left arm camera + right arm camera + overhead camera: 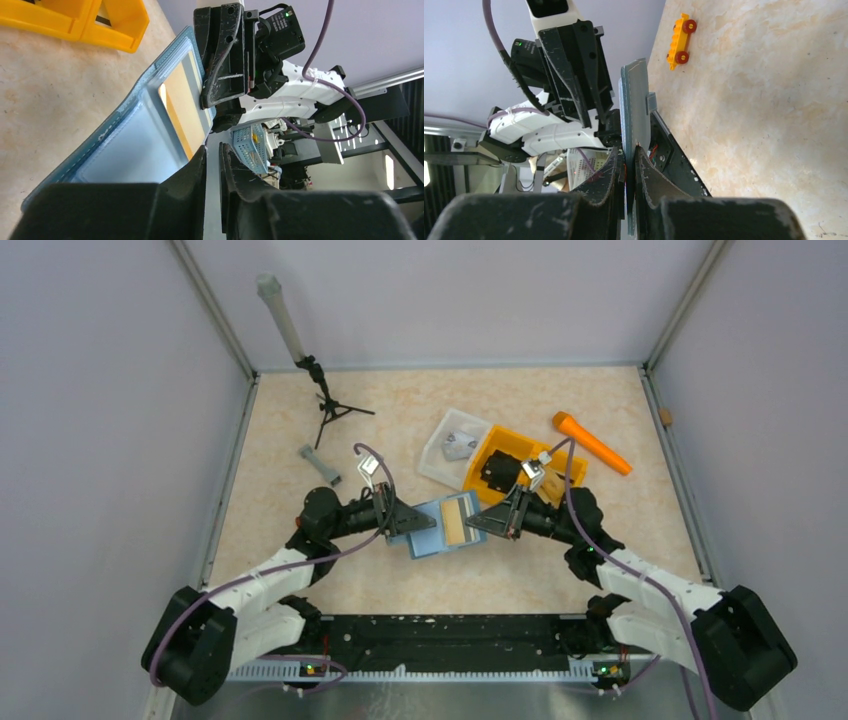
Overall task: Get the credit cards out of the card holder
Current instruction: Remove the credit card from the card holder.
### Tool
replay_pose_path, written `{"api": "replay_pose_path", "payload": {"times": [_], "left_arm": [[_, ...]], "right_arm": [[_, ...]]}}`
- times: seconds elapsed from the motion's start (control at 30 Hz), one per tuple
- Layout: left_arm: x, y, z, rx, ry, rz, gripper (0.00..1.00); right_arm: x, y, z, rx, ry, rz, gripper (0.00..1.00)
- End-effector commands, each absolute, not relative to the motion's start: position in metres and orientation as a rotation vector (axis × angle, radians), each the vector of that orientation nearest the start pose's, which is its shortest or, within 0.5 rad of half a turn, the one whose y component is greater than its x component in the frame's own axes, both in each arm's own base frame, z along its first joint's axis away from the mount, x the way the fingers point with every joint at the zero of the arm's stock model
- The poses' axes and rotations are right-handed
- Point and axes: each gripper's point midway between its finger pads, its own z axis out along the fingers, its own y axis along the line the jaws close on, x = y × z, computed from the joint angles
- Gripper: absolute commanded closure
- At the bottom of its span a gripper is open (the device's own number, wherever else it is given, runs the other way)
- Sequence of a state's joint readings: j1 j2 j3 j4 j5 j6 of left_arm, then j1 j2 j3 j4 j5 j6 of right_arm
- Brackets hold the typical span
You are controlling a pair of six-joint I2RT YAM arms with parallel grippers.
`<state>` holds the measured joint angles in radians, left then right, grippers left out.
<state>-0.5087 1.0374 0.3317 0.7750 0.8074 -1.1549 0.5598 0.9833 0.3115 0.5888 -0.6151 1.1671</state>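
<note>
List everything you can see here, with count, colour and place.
card holder: one, teal-blue, open, centre of table
card: one, tan, inside the holder
bin: one, orange, beyond the holder
tray: one, white, left of the bin
stick: one, orange, right of the bin
tripod: one, black, far left
rod: one, grey, beside the tripod
wheeled toy: one, yellow, on the table
left claw: one, black, on holder's left edge
right claw: one, black, on holder's right edge

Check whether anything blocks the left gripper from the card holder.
Nothing visible does: the left gripper sits right at the card holder's edge, beside the tan card, while the right gripper pinches the opposite edge.
</note>
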Motion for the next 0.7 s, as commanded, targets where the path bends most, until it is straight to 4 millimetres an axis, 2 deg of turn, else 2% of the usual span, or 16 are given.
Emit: {"api": "replay_pose_path", "payload": {"times": [0.0,0.07,0.13,0.37,0.67], "left_arm": [[0.171,-0.271,0.223,0.222,1.855,-1.827,0.71],[0.170,-0.275,0.226,0.227,1.846,-1.828,0.59],[0.170,-0.279,0.228,0.231,1.840,-1.829,0.52],[0.170,-0.291,0.228,0.222,1.848,-1.835,0.51],[0.171,-0.296,0.232,0.219,1.826,-1.859,0.51]], "right_arm": [[0.179,0.271,0.220,0.010,1.869,1.820,1.00],[0.180,0.272,0.221,0.008,1.866,1.828,1.00],[0.181,0.273,0.220,0.003,1.874,1.815,1.00],[0.181,0.273,0.220,-0.001,1.888,1.797,1.00],[0.177,0.275,0.223,0.004,1.886,1.835,1.00]]}}
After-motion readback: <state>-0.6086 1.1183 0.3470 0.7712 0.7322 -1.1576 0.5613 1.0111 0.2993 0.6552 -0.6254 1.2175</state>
